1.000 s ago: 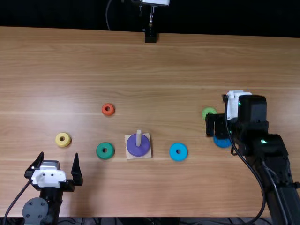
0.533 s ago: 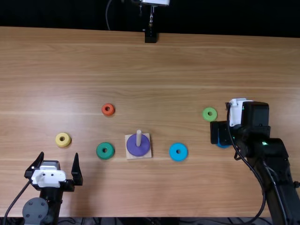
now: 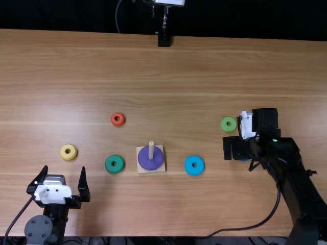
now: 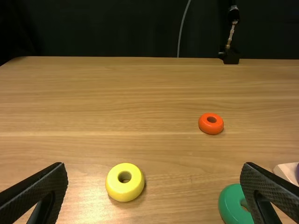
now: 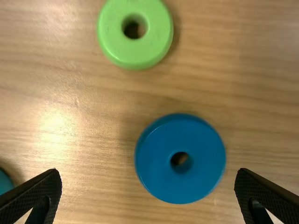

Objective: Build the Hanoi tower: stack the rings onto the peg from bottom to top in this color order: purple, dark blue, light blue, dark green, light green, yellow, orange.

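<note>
My right tool [image 5: 148,173] stands wide and empty above the dark blue ring [image 5: 201,163], which lies flat on the table [image 3: 204,76], right of the middle of the frame. The purple ring [image 3: 146,161] is down around the peg [image 3: 151,148] on its pale square base [image 3: 162,168] near the frame's centre, so I judge the dark blue pick to be the step in hand. The ring sits nearer one of my fingers [image 5: 266,196] than the other; I do well to centre over it, lower with the fingers upright on either side, and close evenly on the outer wall, since a lopsided squeeze could skid or tip it. The light green ring [image 3: 228,129] lies close by and calls for room as I go down. The lift should be straight and level, the hole lined up over the peg before release. The dark blue ring is thick and round-edged with a smooth, glossy face, likely slick against my cross-hatched black pads; the table shows long wood grain and a bright patch of glare. The light blue ring [image 3: 194,171] lies between peg and pick, while the dark green ring [image 3: 114,169], orange ring [image 3: 118,124] and yellow ring [image 3: 68,157] dot the left half. My left tool [image 3: 64,168], at lower left, is spread wide, holding nothing.
</note>
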Controlling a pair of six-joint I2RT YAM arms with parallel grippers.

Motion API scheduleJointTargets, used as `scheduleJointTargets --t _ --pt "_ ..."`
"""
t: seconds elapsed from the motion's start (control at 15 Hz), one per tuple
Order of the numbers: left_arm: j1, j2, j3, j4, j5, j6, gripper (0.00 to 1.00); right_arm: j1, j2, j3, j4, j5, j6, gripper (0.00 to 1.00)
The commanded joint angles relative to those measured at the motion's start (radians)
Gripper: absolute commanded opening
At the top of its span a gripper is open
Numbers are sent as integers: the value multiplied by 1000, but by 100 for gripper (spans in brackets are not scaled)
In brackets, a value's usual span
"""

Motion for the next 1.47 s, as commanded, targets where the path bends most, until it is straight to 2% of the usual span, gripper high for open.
scheduleJointTargets --t 0.0,0.33,1.4 --pt "8 -12 -49 -17 -5 15 100 -44 34 0 1 6 8 100" --pt "8 -12 -49 -15 -5 15 100 -86 92 12 3 7 5 100" --pt "8 -12 -49 -17 -5 15 100 -85 152 29 73 6 5 100"
